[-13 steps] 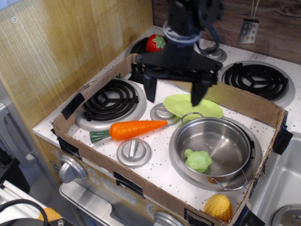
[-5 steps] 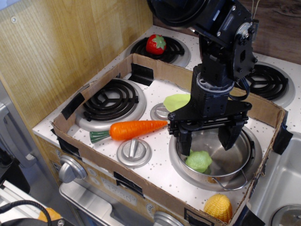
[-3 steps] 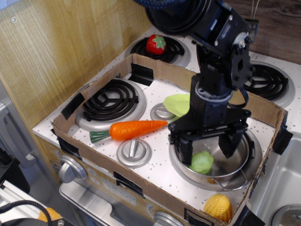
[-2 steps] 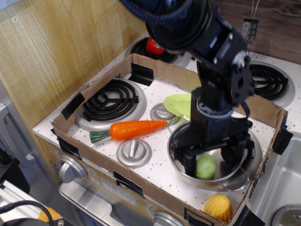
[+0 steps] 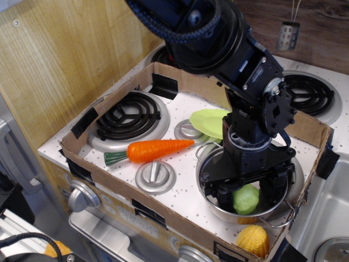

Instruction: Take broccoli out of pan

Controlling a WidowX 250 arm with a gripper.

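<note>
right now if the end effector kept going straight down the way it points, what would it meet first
Most likely the broccoli, which sits between the fingers of the end effector inside the pan. The fingertips may reach the pan floor about as soon; depth is unclear from this view.

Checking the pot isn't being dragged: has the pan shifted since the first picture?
Yes. The pan has slid toward the cardboard wall's front edge, nearer the yellow corn, with the gripper inside it.

**Toy stovetop, boxed in cardboard**

The white speckled stovetop (image 5: 180, 194) carries a cardboard wall (image 5: 117, 90). On it: carrot (image 5: 150, 150) at centre-left, lime plate (image 5: 210, 121) just above centre, pan (image 5: 215, 204) at lower right, corn (image 5: 252, 240) at the bottom-right corner.
</note>
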